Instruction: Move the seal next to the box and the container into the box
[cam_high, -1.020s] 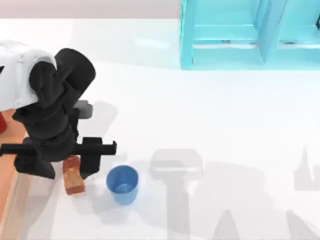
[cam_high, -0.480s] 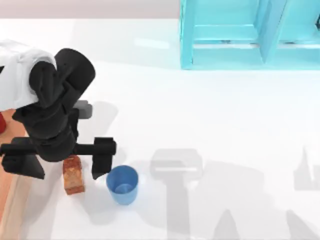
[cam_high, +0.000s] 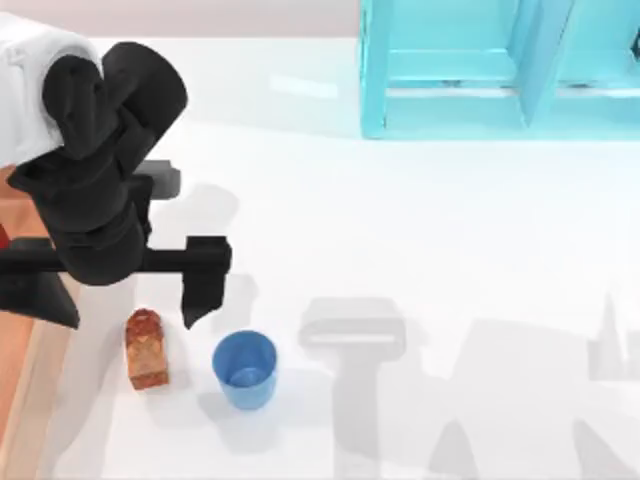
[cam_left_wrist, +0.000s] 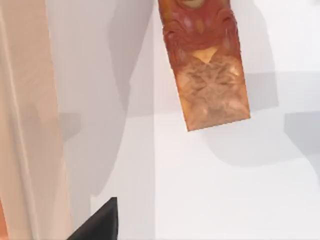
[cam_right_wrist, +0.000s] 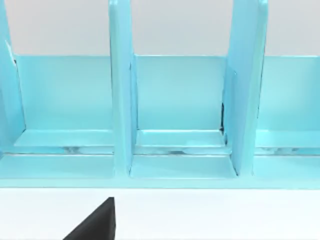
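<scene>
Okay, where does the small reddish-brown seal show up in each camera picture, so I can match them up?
Top view: the small reddish-brown carved seal lies on the white table near the left edge, between the light-wood box rim and the round blue cup.
Left wrist view: the seal lies on the white surface, apart from the pale box rim.
Right wrist view: not in it; that shows the turquoise cabinet.
Shared landmark: the box rim.

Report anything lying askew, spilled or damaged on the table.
The seal lies flat on its side beside the box rather than standing. The container stands upright, nothing spilled. The left pincer is open above them.
</scene>
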